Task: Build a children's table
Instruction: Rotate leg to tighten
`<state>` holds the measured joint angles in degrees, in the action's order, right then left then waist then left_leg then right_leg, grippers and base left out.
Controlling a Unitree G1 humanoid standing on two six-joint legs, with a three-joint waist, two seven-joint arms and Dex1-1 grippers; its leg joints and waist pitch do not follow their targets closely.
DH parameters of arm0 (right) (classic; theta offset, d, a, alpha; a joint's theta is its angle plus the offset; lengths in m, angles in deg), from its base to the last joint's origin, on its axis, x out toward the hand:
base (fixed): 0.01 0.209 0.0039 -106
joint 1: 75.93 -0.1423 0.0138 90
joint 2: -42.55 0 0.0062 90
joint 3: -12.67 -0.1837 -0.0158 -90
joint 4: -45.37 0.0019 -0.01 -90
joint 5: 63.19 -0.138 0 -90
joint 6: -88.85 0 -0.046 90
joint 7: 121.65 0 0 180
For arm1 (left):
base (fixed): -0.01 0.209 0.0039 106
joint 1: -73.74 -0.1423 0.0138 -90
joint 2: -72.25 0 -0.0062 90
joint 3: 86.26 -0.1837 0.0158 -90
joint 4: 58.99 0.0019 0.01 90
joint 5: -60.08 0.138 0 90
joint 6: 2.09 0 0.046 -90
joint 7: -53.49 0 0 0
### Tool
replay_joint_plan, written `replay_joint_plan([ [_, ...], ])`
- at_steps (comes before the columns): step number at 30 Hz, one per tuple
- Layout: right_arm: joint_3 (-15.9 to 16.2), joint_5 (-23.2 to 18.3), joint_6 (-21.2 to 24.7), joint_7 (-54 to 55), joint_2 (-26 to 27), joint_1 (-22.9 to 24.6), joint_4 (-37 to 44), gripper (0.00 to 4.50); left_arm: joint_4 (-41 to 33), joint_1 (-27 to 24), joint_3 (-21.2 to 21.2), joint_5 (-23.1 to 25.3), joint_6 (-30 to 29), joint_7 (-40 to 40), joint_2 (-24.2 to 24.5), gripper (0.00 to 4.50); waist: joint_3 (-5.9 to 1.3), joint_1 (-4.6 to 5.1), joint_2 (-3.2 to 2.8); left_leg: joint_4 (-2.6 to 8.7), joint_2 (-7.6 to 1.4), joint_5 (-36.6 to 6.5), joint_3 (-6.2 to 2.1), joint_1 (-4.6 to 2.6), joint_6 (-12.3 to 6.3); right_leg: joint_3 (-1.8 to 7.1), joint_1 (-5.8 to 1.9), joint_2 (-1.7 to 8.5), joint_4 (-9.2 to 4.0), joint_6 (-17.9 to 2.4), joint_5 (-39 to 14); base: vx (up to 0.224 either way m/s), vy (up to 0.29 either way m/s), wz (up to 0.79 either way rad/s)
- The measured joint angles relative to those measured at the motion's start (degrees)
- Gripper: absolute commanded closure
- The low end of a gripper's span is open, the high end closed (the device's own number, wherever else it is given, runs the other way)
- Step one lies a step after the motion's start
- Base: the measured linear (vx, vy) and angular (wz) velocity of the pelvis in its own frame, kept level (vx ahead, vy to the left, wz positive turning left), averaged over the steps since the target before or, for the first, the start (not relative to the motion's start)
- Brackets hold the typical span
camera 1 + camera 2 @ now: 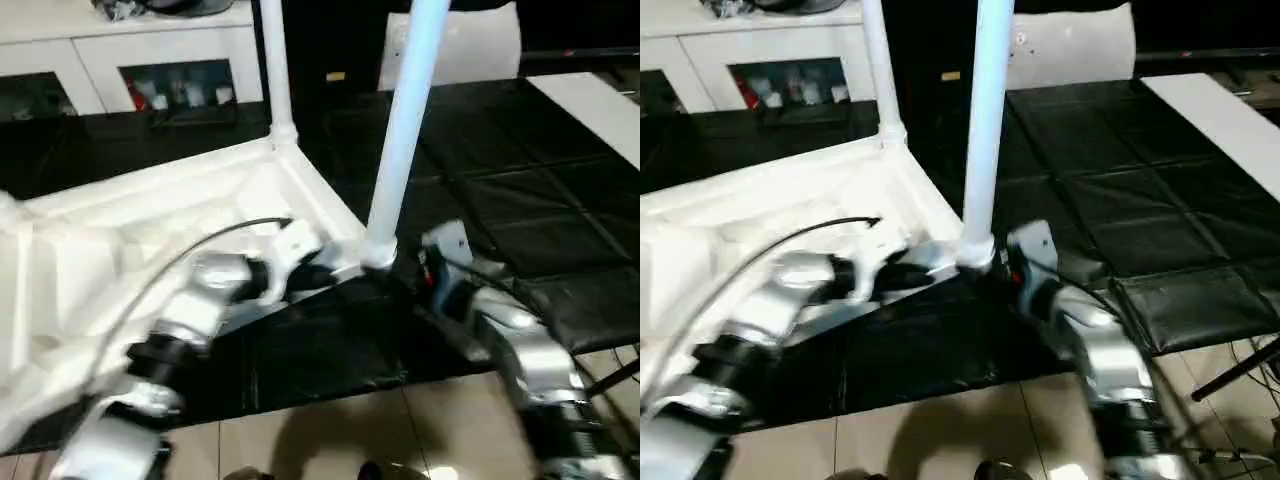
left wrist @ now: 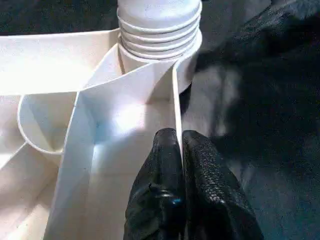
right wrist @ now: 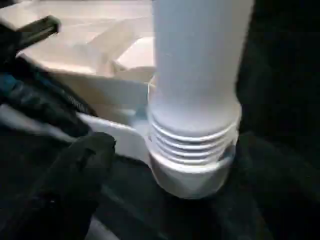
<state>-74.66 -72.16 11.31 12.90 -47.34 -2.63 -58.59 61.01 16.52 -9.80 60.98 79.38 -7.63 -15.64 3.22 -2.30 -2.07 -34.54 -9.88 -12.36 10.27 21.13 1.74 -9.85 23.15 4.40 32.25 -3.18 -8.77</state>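
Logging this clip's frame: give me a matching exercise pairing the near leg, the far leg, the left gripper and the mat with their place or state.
Things:
1. near leg
2. far leg
3. left gripper
4. black mat

Places or states:
A. under the upturned table top
B. upright in the far corner socket
C. shut on the top's thin side wall
D. upright in the corner socket nearest the grippers, threads showing

Pairs: 1-D, 2-B, 3-C, 4-A

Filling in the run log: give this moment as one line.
left gripper: shut on tabletop rim | right gripper: beside near leg | near leg: upright in corner socket
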Motion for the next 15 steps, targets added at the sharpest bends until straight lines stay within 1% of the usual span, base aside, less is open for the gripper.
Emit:
replay_joint_plan([
  [2,0.2,-1.1,-0.9,-3.6,-1.3,-0.2,0.0,0.10,0.3,0.0,-0.7,-0.8,1.7,-4.3,1.7,4.50,0.00,-0.77,0.00,-0.05,0.00,0.0,0.00,0.00,0.00,0.00,-0.02,0.01,0.00,0.0,0.0,0.000,0.000,0.00],
  [3,0.1,-1.9,-1.4,-6.1,-2.9,-0.6,-0.3,0.10,0.6,0.0,-1.2,-1.4,2.7,-7.7,2.8,4.50,0.00,-1.38,-0.01,-0.11,0.00,0.0,0.01,0.00,0.00,0.01,-0.04,0.03,0.00,0.0,0.0,0.000,0.000,0.00],
  [5,0.3,-2.8,-1.9,-10.2,-5.3,-1.7,-0.3,0.10,1.2,-0.1,-1.8,-1.9,4.0,-11.5,4.4,4.50,0.00,-2.21,0.01,-0.18,0.00,0.0,0.01,-0.02,0.00,0.01,-0.09,0.03,0.01,0.0,0.0,0.000,0.000,0.00],
  [7,1.8,-3.2,-2.6,-14.1,-6.6,-2.2,-0.3,0.10,1.4,0.1,-2.6,-2.1,5.2,-14.7,5.8,4.50,-0.01,-2.92,0.02,-0.23,-0.02,0.0,0.01,-0.10,0.01,0.01,-0.16,0.03,0.07,0.0,0.0,0.000,0.000,0.00],
  [9,3.6,-3.2,-3.2,-17.4,-7.7,-2.5,-0.5,0.10,2.2,0.5,-3.3,-2.3,6.4,-17.8,6.6,4.50,-0.01,-3.40,0.01,-0.26,-0.02,0.0,0.02,-0.11,0.02,0.01,-0.17,0.04,0.09,0.0,0.0,0.000,0.000,0.00],
  [14,6.5,-3.0,-4.0,-24.1,-10.1,-3.7,-1.1,0.10,3.1,1.1,-4.3,-2.4,7.9,-21.3,7.0,4.50,-0.01,-4.18,0.02,-0.37,-0.02,0.0,0.02,-0.14,0.02,0.02,-0.24,0.04,0.11,0.1,0.0,0.000,0.000,0.00],
  [15,7.1,-2.7,-4.3,-25.3,-10.2,-3.9,-1.4,0.25,3.5,1.2,-4.4,-2.4,8.3,-22.0,7.0,4.50,-0.01,-4.26,0.02,-0.38,-0.03,0.0,0.02,-0.16,0.03,0.02,-0.26,0.04,0.12,0.1,0.0,0.000,0.000,0.00],
])
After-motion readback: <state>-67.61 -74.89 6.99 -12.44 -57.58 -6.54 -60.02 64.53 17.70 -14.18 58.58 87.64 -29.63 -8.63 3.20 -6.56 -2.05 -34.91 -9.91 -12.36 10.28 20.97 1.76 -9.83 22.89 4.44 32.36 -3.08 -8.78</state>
